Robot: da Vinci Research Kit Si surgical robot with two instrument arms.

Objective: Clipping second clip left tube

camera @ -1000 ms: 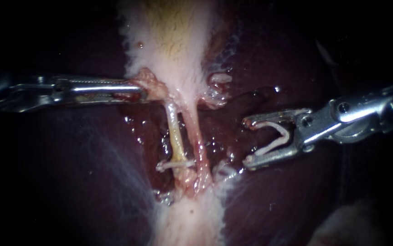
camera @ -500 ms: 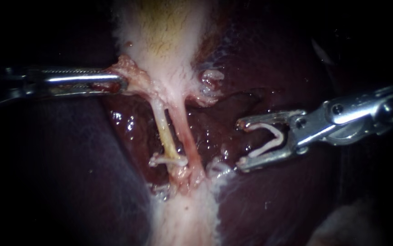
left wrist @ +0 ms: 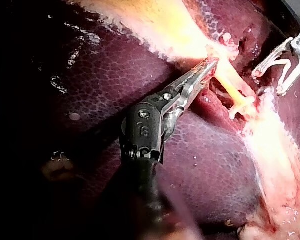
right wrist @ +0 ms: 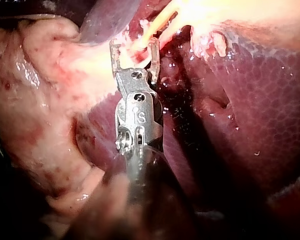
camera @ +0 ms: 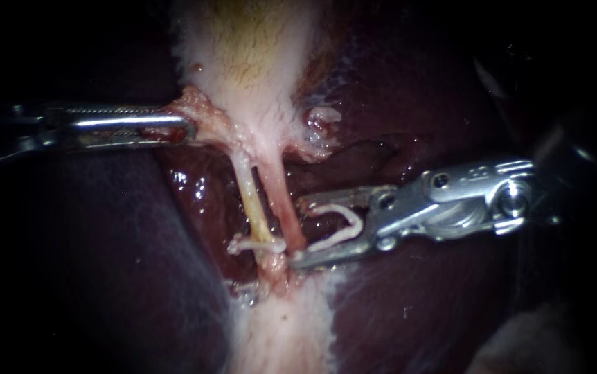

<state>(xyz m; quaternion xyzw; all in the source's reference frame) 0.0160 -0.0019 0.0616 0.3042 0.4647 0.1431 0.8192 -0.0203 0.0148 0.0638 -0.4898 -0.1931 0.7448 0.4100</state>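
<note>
Two tubes run down from the pale gallbladder (camera: 250, 55): a yellowish left tube (camera: 250, 201) and a pink right tube (camera: 281, 201). A white clip (camera: 257, 244) sits across the lower end of the left tube. My left instrument (camera: 177, 126) is shut on a flap of tissue at the gallbladder's neck and holds it taut to the left. My right instrument (camera: 298, 232) carries an open white clip (camera: 340, 225) between its spread jaws. Its jaw tips stand just right of the right tube, level with the placed clip.
Dark wet liver (camera: 125, 263) lies on both sides of the tubes, with a raw dissected bed (camera: 201, 194) behind them. A pale band of tissue (camera: 278, 332) continues below the tubes. The left wrist view shows both instruments close together by the tubes (left wrist: 230, 82).
My right instrument has moved left with its clip, from well clear of the tubes to right beside them. The left instrument drew the tissue leftwards, then held still.
</note>
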